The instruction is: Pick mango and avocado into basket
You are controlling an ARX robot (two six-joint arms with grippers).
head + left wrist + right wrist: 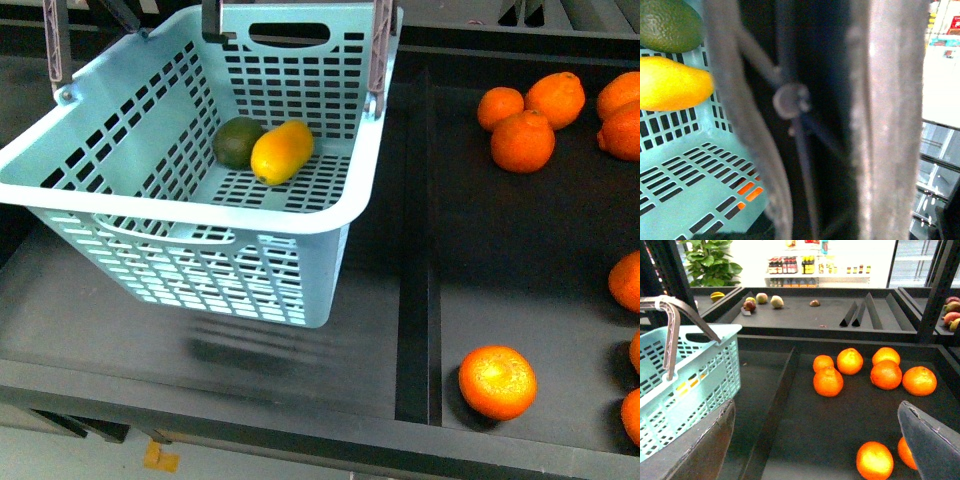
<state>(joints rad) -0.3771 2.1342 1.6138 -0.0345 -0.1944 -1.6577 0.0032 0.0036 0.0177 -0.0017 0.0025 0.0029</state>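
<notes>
The right claw (815, 450) stands wide and empty above the dark surface (790, 440), oranges (828, 381) ahead of it and the turquoise basket (695, 375) off to its side; the left claw's state I cannot tell, its camera crowded by the grey handles (880, 120), seemingly carrying the tilted basket; below it, mango (670, 82) and avocado (667, 22) lie touching inside, so the task looks complete.

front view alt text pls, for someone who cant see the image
A light turquoise slotted plastic basket, tilted, holds a dark green oval avocado touching a smooth yellow-orange oblong mango. It sits above a dark shelf tray; round bright oranges lie in the neighbouring tray to the right.
</notes>
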